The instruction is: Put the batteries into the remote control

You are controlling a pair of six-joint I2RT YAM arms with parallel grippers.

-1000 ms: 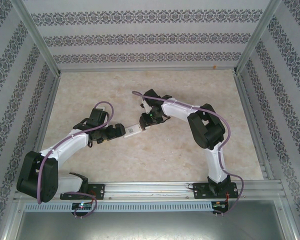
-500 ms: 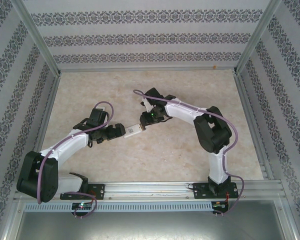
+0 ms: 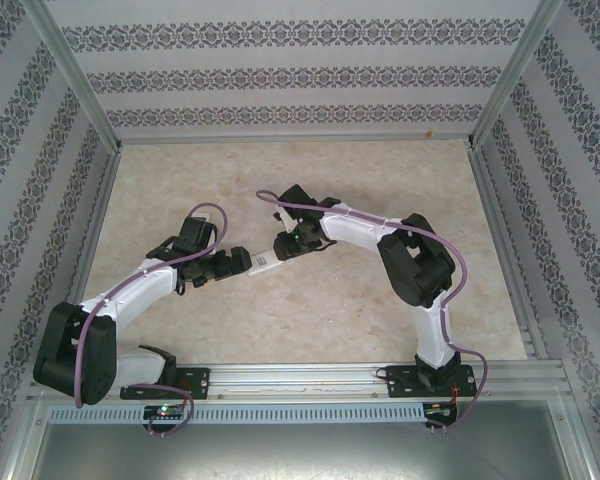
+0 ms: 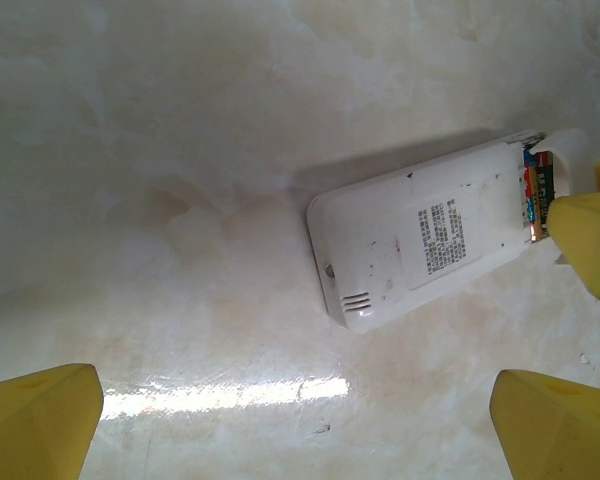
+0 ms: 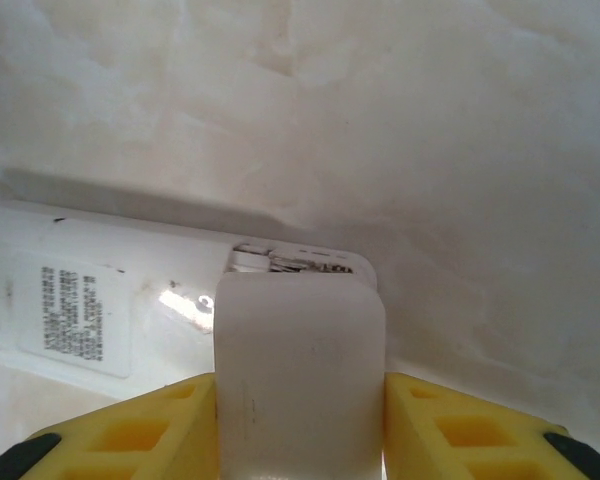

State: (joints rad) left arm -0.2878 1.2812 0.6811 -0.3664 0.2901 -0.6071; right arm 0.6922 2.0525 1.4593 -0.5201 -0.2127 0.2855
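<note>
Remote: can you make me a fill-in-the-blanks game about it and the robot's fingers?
1. The remote lies on the table with its label facing ____.
2. The cover pinched by the right fingers is coloured ____.
3. The left fingers hold ____.
4. The batteries sit inside the ____.

Missing words: up; white; nothing; remote.

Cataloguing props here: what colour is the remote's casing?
The remote is white, with a printed label; the left wrist view shows it best.
</note>
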